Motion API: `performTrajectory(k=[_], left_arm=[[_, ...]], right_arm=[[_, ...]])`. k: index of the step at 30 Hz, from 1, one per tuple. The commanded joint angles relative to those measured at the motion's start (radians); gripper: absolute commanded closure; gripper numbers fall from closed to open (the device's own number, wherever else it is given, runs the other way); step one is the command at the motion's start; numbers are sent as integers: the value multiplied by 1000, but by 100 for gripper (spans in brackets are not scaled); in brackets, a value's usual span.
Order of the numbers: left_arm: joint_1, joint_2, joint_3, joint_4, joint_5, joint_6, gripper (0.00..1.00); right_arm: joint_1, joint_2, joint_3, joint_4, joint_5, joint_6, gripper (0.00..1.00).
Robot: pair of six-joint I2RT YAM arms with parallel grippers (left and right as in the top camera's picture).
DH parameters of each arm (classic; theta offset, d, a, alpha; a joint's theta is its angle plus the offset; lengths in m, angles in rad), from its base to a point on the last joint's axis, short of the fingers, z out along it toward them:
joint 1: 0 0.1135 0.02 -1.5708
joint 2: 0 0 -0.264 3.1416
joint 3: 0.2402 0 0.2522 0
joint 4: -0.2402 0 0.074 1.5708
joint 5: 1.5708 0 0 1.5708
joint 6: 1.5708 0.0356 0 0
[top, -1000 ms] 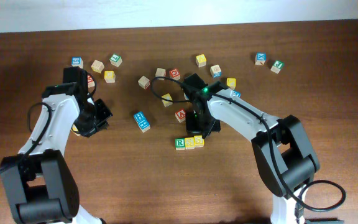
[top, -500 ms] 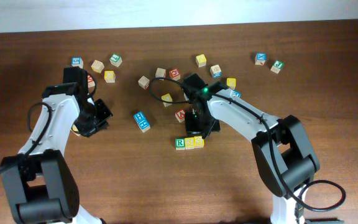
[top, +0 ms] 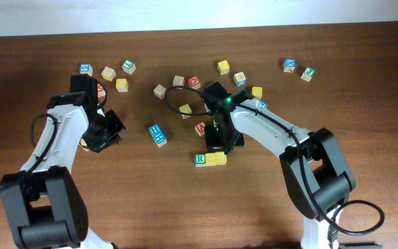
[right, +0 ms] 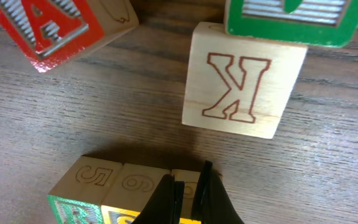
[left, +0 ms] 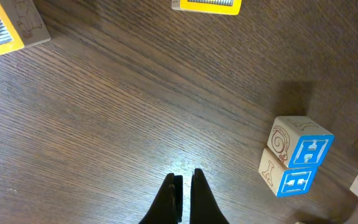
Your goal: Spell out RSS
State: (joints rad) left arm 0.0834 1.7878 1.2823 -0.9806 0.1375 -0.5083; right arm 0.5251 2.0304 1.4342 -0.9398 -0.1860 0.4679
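Note:
A row of three blocks lies at the table's middle front: a green R block [top: 200, 159], a yellow S block [top: 211, 158] and a second yellow block [top: 221, 158]. My right gripper [top: 221, 144] hangs right over that third block. In the right wrist view its fingers [right: 189, 182] are shut, tips against the third block [right: 182, 172], beside the S block [right: 135, 199] and the R block [right: 73, 208]. My left gripper [top: 113, 129] is shut and empty over bare wood at the left [left: 184, 180].
A K block [right: 244, 87], a red A block [right: 55, 25] and a green block [right: 284, 18] lie just beyond the row. Two blue H blocks [top: 157, 134] sit right of my left gripper [left: 294, 158]. Several loose blocks lie scattered along the back.

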Motion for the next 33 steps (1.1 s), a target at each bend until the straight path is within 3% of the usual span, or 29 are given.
performTrajectory(k=[1,12,17,20,27,33], left_arm=[[-5,-19,13,-2,-4,37,100],[-121,-19,13,-5,0,85,100],[-229,-19,10,-34,34,95,100],[-270,-19,10,-24,22,39,100],[-161,-19,10,-25,-3,24,100],[-78,-19,10,-50,-7,24,100]], right_arm=[[6,7,-7,-4,-21,-7,95],[-82,7,112,-148,-21,-27,91],[-109,7,113,-397,-20,-127,90],[-106,7,92,-475,-22,-146,90],[-107,-6,24,-461,-92,-146,96],[-84,-265,8,-503,-64,-138,96]])
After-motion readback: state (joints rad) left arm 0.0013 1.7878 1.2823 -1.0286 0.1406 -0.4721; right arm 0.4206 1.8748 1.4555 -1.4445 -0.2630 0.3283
